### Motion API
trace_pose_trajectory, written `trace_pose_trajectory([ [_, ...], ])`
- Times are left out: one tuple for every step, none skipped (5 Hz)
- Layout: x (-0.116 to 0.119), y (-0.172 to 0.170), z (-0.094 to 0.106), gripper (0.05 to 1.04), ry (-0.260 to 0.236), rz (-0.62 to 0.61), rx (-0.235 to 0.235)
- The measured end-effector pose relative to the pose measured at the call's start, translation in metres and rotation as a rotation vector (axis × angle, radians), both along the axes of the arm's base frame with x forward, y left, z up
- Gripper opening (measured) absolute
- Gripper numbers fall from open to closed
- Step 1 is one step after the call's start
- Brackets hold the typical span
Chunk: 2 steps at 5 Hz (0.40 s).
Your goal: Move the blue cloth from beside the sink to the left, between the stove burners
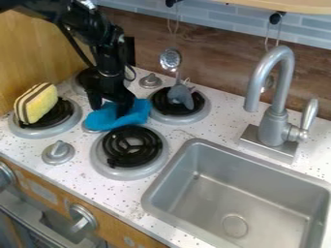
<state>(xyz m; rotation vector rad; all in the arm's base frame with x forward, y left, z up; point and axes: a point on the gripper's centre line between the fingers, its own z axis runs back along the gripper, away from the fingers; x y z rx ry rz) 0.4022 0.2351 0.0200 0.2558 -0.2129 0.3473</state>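
Observation:
The gripper (pixel 110 107) hangs down over the stove's middle, pointing at the counter, with its fingertips at a blue cloth (pixel 102 118). The cloth lies crumpled between the back burners and the front coil burner (pixel 132 145), partly behind the fingers. One finger is at the cloth's left part and the other comes down over its middle. Whether any cloth is pinched between them cannot be made out. On the left burner stands a yellow sponge-like object (pixel 40 103) with brown and white stripes. A small grey plush-like object (pixel 180 96) rests on the back right burner (pixel 197 102).
A metal sink (pixel 194 203) takes up the lower right, with a tall grey faucet (pixel 273 111) behind it. Metal knobs (pixel 58 150) stand between the burners. A ladle (pixel 171 60) hangs at the back wall above the back right burner.

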Motion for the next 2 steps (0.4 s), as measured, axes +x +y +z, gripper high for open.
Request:
trace_pose_trajectory([
  [0.007,0.018,0.002,1.007,-0.008,0.045,0.015],
  [0.01,0.031,0.001,1.007,0.002,0.07,0.019],
])
